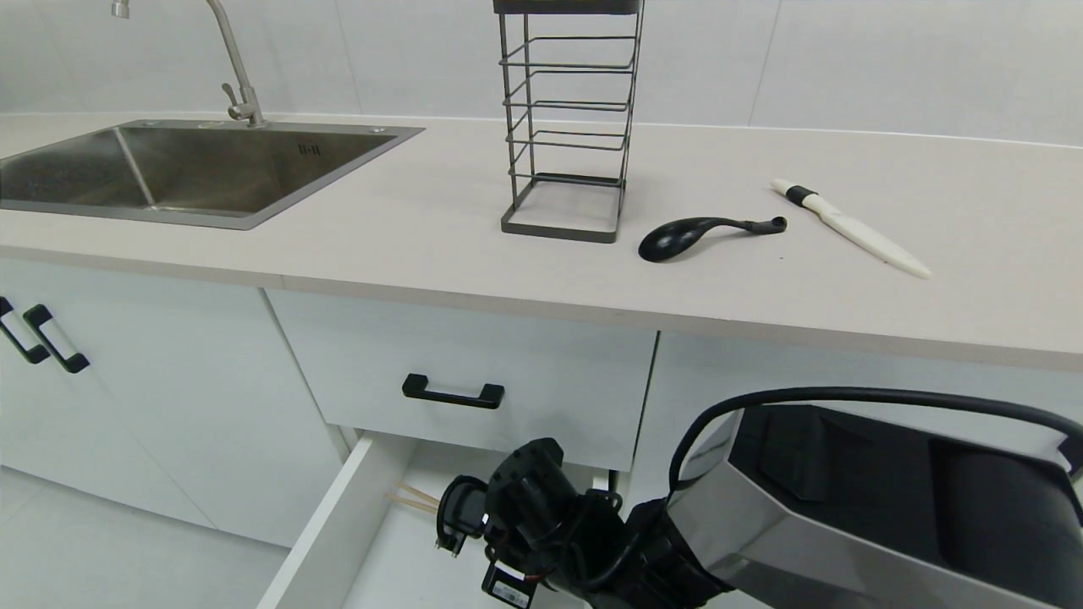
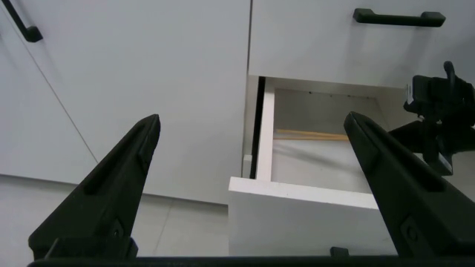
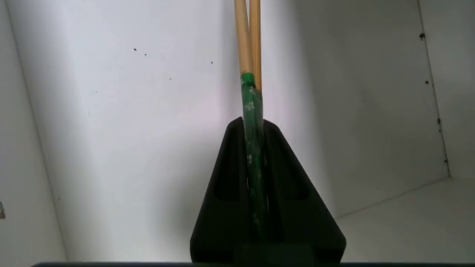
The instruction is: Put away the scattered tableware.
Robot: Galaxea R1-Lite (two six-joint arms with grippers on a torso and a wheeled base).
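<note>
A pair of wooden chopsticks with green ends reaches into the open lower drawer, just above its white floor. My right gripper is shut on the green ends, and in the head view it is low inside the drawer. My left gripper stands open and holds nothing, outside the drawer's front corner; the chopsticks show past it. On the counter lie a black ladle and a white knife with a black band.
A wire rack stands on the counter behind the ladle. The sink and faucet are at the far left. A shut drawer with a black handle sits directly above the open one. Cabinet doors stand to the left.
</note>
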